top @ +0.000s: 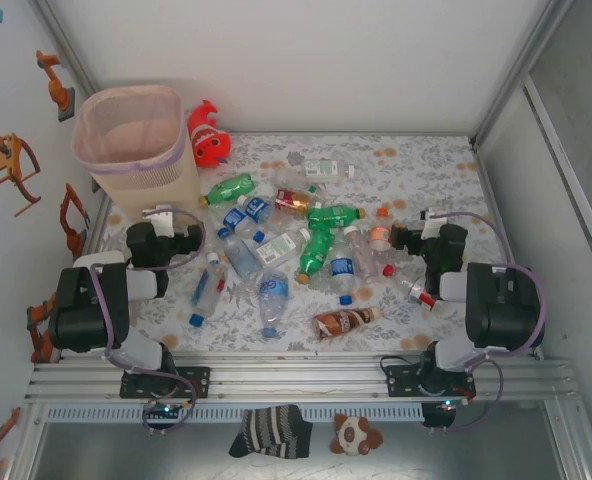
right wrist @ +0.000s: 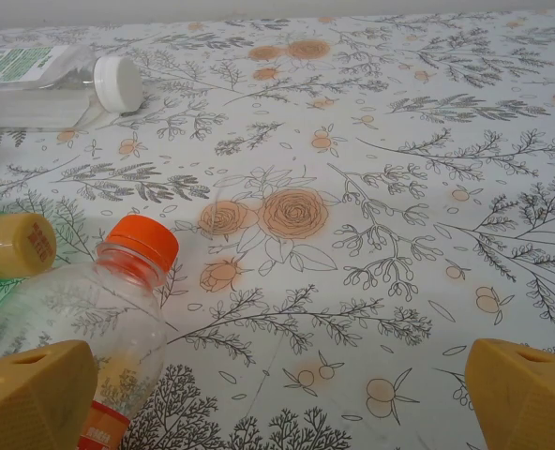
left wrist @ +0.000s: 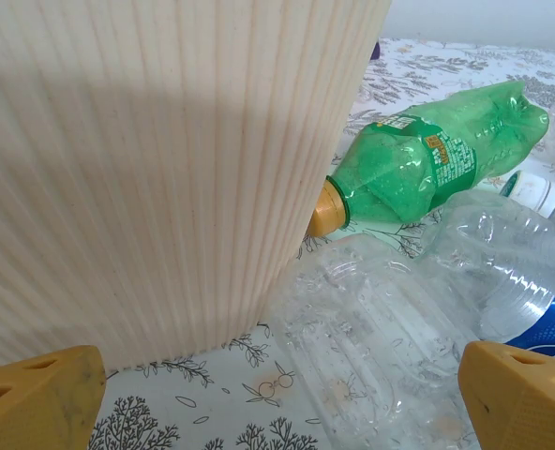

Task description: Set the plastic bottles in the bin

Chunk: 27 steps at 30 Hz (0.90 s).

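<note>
Several plastic bottles [top: 276,250] lie scattered over the middle of the flowered table: green, clear with blue labels, and a brown one [top: 343,321]. The bin [top: 94,150] stands at the back left. My left gripper [top: 159,213] hangs open and empty just in front of the bin. In the left wrist view the bin's ribbed wall [left wrist: 146,169] is close on the left of the left gripper [left wrist: 282,403], with a green bottle [left wrist: 427,159] and a crushed clear bottle [left wrist: 390,319] ahead. My right gripper [top: 432,214] is open and empty at the right of the pile. Left of the right gripper [right wrist: 282,403], an orange-capped clear bottle [right wrist: 99,319] lies close.
A red-orange fish plush [top: 208,133] lies right of the bin. A white-capped clear bottle [right wrist: 43,84] lies at the far left of the right wrist view. White walls close in the table at left, back and right. A striped sock [top: 269,430] and a small plush [top: 356,433] lie below the near rail.
</note>
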Each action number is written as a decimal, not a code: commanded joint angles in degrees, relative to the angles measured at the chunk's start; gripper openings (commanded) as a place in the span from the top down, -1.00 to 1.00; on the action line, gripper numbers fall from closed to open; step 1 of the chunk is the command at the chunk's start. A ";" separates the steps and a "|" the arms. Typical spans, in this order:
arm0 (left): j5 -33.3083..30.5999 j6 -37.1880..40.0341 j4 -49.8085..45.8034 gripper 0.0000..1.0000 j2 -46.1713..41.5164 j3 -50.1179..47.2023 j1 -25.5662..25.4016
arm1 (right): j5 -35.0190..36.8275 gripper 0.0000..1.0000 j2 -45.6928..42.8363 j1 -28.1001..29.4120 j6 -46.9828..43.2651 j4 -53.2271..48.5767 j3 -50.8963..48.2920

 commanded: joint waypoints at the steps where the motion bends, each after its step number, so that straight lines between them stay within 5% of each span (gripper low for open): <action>1: 1.25 0.84 1.46 -0.92 -0.52 -0.59 0.20 | -0.50 -0.99 0.13 -0.17 -0.59 2.21 0.28; 27: 0.85 0.26 1.48 -0.92 -0.48 -0.49 0.45 | -0.48 -0.99 0.12 -0.21 -0.52 2.21 0.28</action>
